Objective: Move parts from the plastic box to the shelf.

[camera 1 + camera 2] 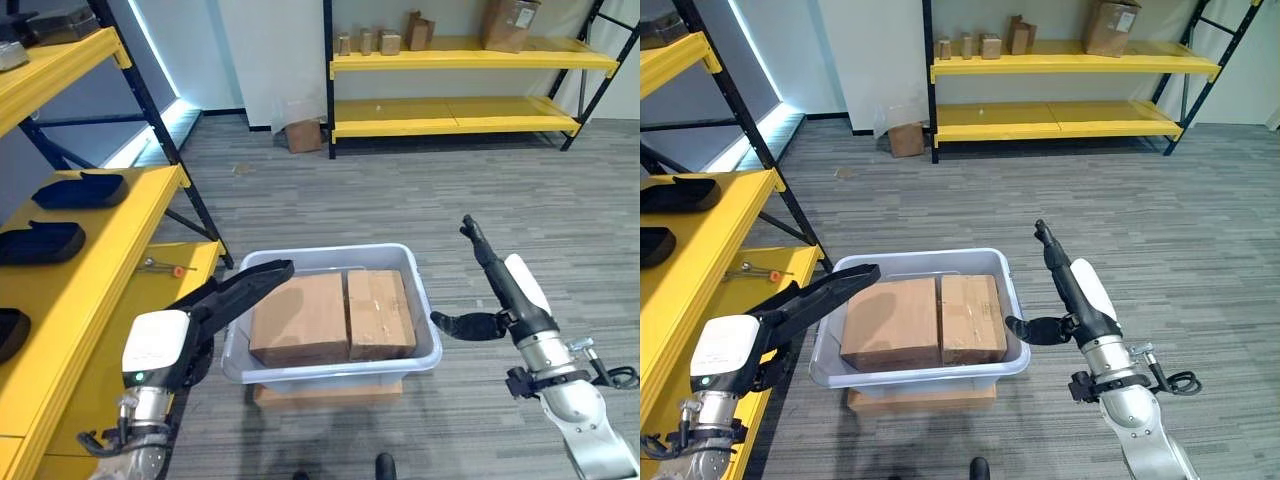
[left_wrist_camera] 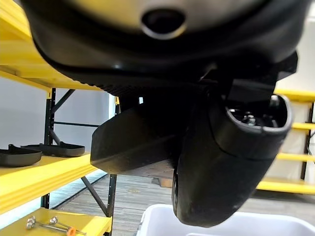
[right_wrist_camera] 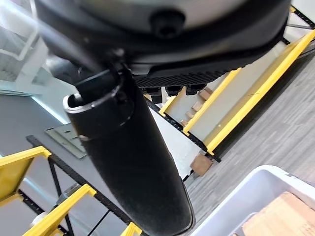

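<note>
A cardboard box on grey carpet holds the plastic box (image 1: 425, 345), two cardboard parts (image 1: 300, 320) lying lengthwise away, only the right hand open.

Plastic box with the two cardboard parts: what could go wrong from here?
The two cardboard boxes sit tightly side by side in the plastic box, so fingers may not get between them. The left robot hand hovers over the rim and could knock it. The right robot hand is outside the box, open.

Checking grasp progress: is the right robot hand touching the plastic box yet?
Apart. In the right eye view, the right robot hand hangs open beside the plastic box, with the tip of its thumb above the box's rim.
</note>
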You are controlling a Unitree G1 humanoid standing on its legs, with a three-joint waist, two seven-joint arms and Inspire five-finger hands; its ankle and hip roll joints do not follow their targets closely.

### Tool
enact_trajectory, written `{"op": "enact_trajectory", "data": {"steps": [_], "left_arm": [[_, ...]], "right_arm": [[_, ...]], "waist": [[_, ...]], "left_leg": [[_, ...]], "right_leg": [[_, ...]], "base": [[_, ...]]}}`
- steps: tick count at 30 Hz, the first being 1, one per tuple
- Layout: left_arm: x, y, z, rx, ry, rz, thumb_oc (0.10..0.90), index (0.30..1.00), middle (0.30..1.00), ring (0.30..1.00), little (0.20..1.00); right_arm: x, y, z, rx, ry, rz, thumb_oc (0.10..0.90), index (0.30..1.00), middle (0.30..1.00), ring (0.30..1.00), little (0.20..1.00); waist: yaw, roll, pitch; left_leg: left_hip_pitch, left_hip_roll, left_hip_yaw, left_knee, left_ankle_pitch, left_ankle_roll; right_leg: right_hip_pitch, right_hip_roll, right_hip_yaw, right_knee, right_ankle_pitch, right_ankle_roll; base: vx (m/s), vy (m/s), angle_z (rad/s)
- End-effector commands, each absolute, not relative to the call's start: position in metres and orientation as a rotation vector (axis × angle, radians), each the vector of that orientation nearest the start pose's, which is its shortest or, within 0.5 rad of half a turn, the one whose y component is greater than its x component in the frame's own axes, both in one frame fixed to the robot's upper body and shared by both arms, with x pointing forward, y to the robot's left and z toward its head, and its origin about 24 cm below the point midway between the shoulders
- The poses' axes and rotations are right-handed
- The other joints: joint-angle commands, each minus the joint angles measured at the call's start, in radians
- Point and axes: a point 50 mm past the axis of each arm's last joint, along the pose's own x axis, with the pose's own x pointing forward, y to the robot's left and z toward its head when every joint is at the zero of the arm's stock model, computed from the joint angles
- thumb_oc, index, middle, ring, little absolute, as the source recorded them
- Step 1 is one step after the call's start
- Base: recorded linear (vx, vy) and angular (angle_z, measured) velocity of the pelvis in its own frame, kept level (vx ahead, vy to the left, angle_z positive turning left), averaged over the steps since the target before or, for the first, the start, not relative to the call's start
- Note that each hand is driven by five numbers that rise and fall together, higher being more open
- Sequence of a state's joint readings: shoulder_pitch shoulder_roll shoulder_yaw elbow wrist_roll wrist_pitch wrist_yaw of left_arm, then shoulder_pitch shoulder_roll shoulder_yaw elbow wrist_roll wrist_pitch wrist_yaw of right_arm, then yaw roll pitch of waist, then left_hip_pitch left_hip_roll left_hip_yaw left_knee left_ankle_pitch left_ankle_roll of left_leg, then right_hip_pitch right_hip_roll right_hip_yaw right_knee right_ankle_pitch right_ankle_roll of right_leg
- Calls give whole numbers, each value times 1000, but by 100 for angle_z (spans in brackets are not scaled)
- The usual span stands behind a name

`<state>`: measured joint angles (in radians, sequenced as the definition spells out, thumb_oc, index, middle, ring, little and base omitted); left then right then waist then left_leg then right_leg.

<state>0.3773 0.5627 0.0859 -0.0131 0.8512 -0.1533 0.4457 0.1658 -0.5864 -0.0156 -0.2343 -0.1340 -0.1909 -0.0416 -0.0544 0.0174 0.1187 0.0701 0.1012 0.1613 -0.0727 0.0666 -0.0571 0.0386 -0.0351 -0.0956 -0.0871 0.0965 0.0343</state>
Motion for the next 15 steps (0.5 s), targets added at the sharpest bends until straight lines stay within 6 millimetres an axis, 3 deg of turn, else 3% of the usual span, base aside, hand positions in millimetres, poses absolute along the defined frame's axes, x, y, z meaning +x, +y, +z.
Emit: {"op": "enact_trajectory", "data": {"steps": [1,5,7,9,10,11,13,15], "left_arm": [[197,292,109,1377,-389,467,400,300,300,300,300],[204,281,123,1357,-487,474,400,300,300,300,300],[209,274,132,1330,-551,476,400,300,300,300,300],[213,270,136,1320,-584,475,400,300,300,300,300],[215,263,143,1308,-637,465,400,300,300,300,300],[215,263,143,1308,-638,466,400,300,300,300,300],[215,259,147,1299,-671,461,400,300,300,300,300],[219,254,148,1281,-690,459,400,300,300,300,300]], "right_arm": [[230,-209,174,-654,-661,64,900,1000,1000,1000,1000],[236,-198,188,-618,-746,67,900,1000,1000,1000,1000],[240,-193,193,-623,-776,62,900,1000,1000,1000,1000],[243,-192,196,-633,-790,54,900,1000,1000,1000,1000],[245,-189,197,-650,-797,56,900,1000,1000,1000,1000],[245,-189,197,-650,-799,55,900,1000,1000,1000,1000],[246,-187,196,-647,-799,53,900,1000,1000,1000,1000],[243,-188,192,-609,-787,41,900,1000,1000,1000,1000]], "waist": [[43,-6,-31],[83,7,16],[90,2,31],[84,-6,37],[85,-14,36],[83,-14,36],[75,-24,27],[57,-28,15]], "left_leg": [[-34,171,-152,57,100,-101],[-115,192,-232,20,233,-150],[-157,184,-241,20,264,-152],[-174,177,-219,43,248,-137],[-166,178,-178,104,191,-121],[-174,175,-180,112,191,-118],[-158,171,-147,182,104,-94],[-89,182,-73,265,17,-81]], "right_leg": [[34,-35,-14,43,-72,57],[35,-14,-100,17,-81,38],[29,-26,-140,7,-85,37],[10,-42,-167,8,-75,36],[-12,-62,-205,14,-69,35],[-16,-64,-207,15,-64,35],[-25,-88,-242,16,-54,33],[-15,-113,-304,32,-56,31]], "base": [[-166,-132,20],[-201,-99,64],[-194,-49,92],[-202,-49,89],[-167,-36,110],[-213,-83,106],[-149,-24,95],[-131,89,114]]}}
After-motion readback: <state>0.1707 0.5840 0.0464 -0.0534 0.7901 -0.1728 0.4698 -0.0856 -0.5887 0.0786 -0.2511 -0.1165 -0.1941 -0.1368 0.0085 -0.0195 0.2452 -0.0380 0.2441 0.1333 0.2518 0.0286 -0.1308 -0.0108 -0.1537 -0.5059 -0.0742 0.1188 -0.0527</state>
